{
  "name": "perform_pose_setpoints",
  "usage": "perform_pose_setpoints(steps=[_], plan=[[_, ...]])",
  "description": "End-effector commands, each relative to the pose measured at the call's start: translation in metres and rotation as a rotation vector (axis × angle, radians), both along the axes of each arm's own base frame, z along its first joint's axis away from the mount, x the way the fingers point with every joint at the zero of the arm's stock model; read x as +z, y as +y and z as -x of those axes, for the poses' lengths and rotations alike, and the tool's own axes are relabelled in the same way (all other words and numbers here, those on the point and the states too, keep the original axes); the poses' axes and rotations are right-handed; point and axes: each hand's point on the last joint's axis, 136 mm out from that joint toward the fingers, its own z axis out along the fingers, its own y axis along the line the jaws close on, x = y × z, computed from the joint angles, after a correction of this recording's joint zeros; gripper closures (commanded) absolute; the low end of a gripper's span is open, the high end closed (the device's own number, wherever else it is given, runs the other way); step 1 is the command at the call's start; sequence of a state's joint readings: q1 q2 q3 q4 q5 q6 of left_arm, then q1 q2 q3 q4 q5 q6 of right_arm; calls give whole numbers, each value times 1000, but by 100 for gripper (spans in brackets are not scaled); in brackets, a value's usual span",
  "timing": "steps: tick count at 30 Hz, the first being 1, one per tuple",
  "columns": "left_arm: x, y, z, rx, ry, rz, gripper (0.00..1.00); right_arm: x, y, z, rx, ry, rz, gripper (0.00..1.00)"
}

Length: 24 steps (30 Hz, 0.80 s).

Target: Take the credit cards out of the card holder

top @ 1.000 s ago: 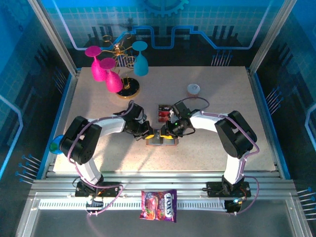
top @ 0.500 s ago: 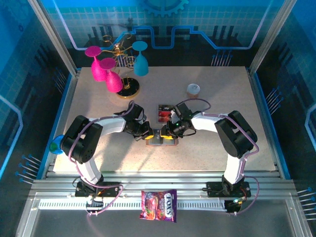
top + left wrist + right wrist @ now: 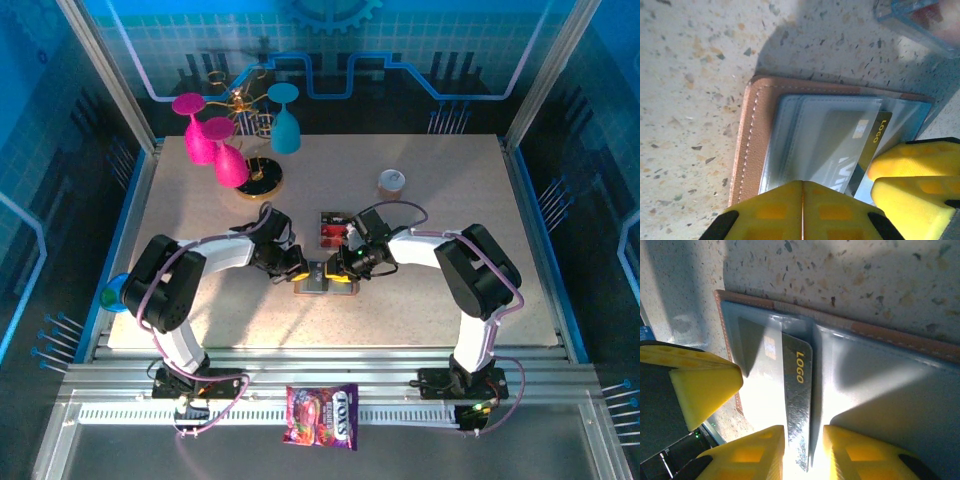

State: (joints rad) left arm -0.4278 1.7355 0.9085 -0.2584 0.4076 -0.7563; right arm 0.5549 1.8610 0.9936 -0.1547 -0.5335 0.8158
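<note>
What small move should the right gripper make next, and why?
Probably close firmly on the dark credit card, which sticks partly out of the card holder. The right gripper has a finger on each side of it, but a firm grip I cannot confirm. The left gripper, shut, is at the holder's edge.

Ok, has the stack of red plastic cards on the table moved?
No; the red cards keep their spot relative to the round gold stand base.
</note>
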Motion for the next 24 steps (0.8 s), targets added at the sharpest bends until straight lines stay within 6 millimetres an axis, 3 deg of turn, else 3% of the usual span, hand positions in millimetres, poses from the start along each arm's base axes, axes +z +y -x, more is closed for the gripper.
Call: perform_pose_setpoints(steps=[1, 13, 24], plan=[[7, 3, 0, -8, -15, -26, 91, -6, -3, 1, -11, 33, -6, 72], [-15, 3, 9, -12, 43, -25, 92, 3, 3, -2, -11, 18, -45, 73], [-19, 5, 11, -7, 56, -32, 92, -11, -3, 3, -12, 47, 4, 74]])
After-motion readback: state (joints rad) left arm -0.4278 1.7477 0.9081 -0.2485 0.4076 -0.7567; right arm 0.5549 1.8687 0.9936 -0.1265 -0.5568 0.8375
